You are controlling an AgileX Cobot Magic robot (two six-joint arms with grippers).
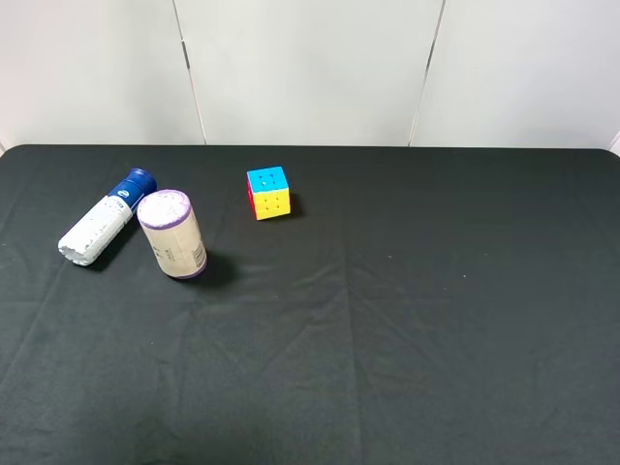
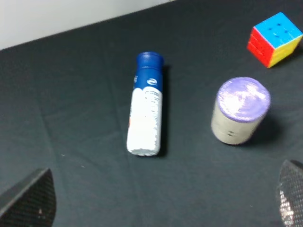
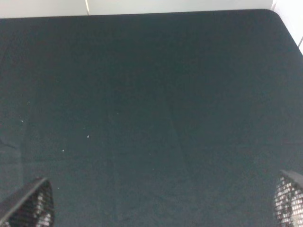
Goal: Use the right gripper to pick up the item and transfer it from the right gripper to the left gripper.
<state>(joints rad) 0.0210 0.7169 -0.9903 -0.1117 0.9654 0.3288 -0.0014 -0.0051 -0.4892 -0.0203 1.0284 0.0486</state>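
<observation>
You have the slim white bottle with the dark blue cap [image 1: 100,221] lying on its side on the black cloth [image 1: 407,329], just beside the purple-topped beige canister [image 1: 171,233], cap toward the far edge; the multicoloured puzzle cube [image 1: 268,192] sits near that canister, farther back. Your right gripper [image 3: 163,208] is spread wide over bare cloth, well apart from the canister; the left gripper [image 2: 165,203] is spread, holding nothing. Reaching across, you risk knocking the canister or rolling the bottle.

High camera overlooks the table [image 1: 407,339]; wrist cameras hover nearer.
</observation>
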